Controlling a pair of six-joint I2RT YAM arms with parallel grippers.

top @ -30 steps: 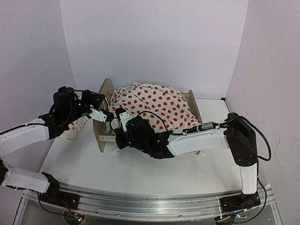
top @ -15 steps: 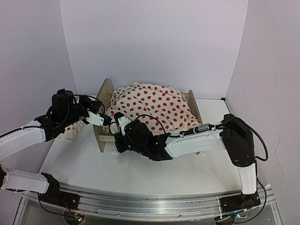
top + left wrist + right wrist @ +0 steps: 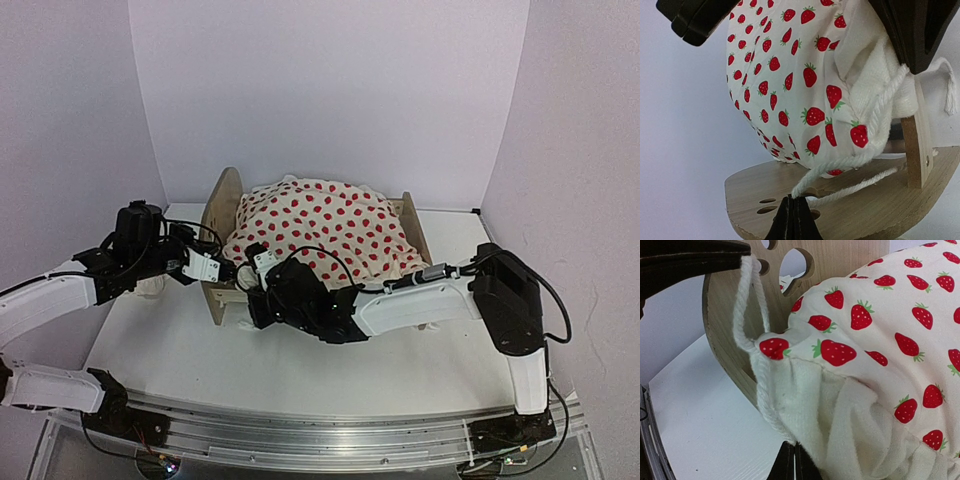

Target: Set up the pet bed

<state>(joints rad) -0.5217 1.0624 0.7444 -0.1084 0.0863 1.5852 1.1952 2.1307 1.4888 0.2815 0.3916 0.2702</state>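
Where the fingers pinch cord, the pet bed's headboard stands between them.

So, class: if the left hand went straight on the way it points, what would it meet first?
Probably the strawberry blanket, right beyond the left hand, which is shut on the white cord; depth is hard to judge.

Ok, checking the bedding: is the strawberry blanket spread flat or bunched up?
Bunched up: the blanket heaps in a rounded mound between the headboard and footboard, its corded edge gathered.
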